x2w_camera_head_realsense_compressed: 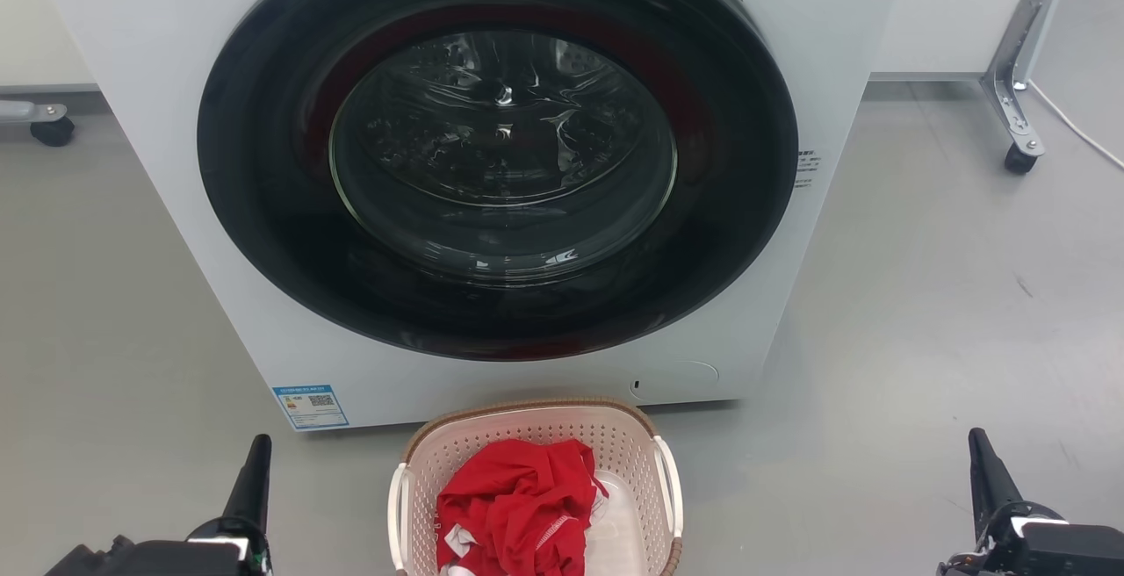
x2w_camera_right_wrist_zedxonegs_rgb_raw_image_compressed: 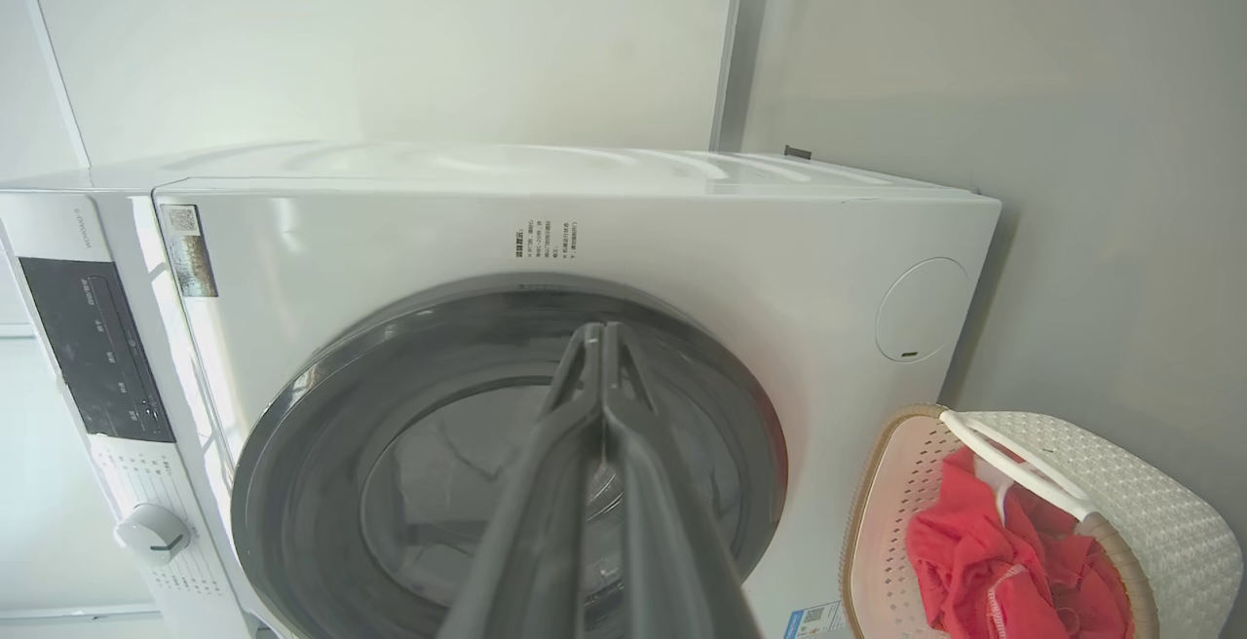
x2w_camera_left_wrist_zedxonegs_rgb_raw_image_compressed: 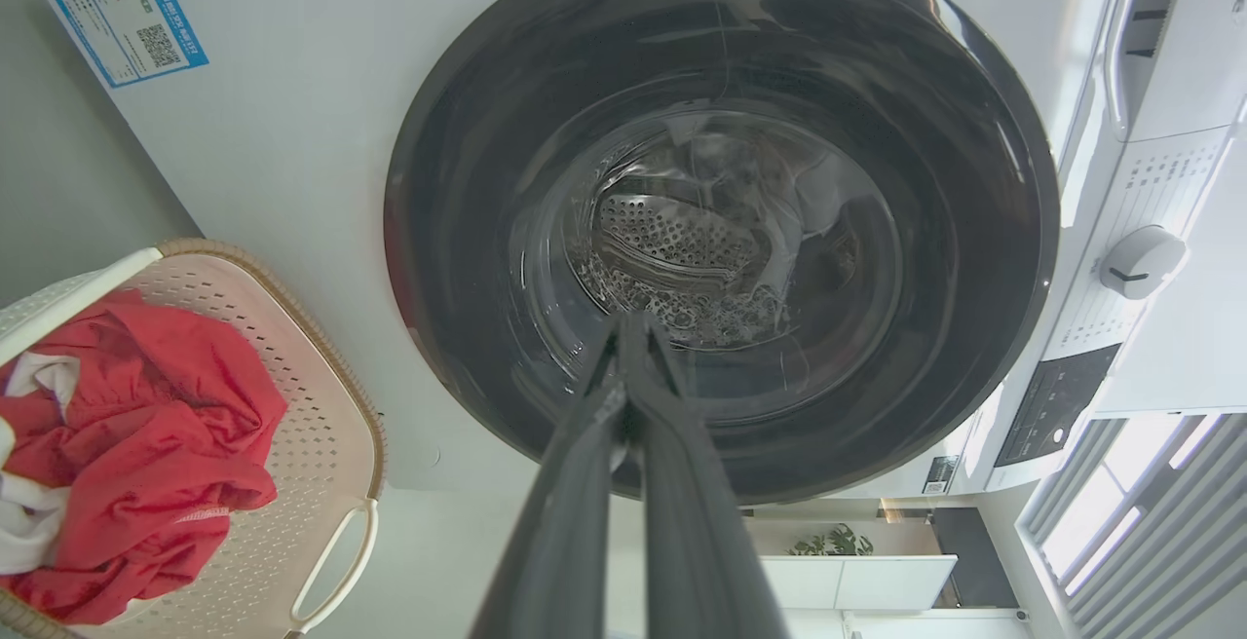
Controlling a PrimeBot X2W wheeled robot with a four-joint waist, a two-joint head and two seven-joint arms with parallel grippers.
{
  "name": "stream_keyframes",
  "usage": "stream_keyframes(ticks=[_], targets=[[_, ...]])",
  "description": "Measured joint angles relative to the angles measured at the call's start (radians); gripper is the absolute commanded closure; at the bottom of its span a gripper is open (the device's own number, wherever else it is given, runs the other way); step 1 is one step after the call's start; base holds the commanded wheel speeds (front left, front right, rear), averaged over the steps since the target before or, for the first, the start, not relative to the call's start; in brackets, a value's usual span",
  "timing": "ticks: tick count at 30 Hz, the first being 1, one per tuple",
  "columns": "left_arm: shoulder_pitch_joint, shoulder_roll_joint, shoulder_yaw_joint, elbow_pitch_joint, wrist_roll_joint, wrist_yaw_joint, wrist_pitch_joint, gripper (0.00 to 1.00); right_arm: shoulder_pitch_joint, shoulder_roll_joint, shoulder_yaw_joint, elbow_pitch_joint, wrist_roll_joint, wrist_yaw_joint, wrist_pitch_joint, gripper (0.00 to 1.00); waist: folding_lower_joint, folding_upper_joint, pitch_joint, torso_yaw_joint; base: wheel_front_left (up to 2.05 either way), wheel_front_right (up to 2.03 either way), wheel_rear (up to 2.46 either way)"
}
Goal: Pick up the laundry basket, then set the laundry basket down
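Left gripper (x2w_camera_head_realsense_compressed: 259, 453): at the lower left of the head view, fingers pointing up. In the left wrist view (x2w_camera_left_wrist_zedxonegs_rgb_raw_image_compressed: 631, 327) the two dark fingers lie pressed together to the tip, with nothing between them.
Right gripper (x2w_camera_head_realsense_compressed: 977, 446): at the lower right of the head view. In the right wrist view (x2w_camera_right_wrist_zedxonegs_rgb_raw_image_compressed: 604, 335) its fingers are likewise closed on each other and empty.
Laundry basket (x2w_camera_head_realsense_compressed: 527, 409): on the floor between the two grippers, well apart from both, upright, just in front of the washing machine's base.
Handles: white, one on each side (x2w_camera_head_realsense_compressed: 398, 514), neither touched.
Red garment (x2w_camera_head_realsense_compressed: 518, 506): crumpled inside the basket, with some white fabric showing at its edge.
Washing machine (x2w_camera_head_realsense_compressed: 158, 119): white front-loader, behind the basket.
Round dark door (x2w_camera_head_realsense_compressed: 263, 207): closed, the drum visible through the glass.
Blue label (x2w_camera_head_realsense_compressed: 309, 406): at the machine's lower left corner, near the basket.
Floor (x2w_camera_head_realsense_compressed: 922, 313): plain grey.
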Motion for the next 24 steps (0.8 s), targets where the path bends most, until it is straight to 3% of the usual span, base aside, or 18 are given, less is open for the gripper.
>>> stream_keyframes(ticks=[5,24], targets=[[-0.020,-0.002,0.007,0.007,-0.060,-0.008,0.013,1.00,-0.008,0.001,-0.014,0.005,0.056,0.011,0.016,1.00,0.0000,0.0000,0.000,0.001,0.00,0.00,0.00],[-0.021,-0.005,0.007,0.008,-0.067,-0.008,0.013,1.00,-0.017,0.002,-0.015,0.005,0.056,0.012,0.016,1.00,0.0001,0.0000,0.000,0.001,0.00,0.00,0.00]])
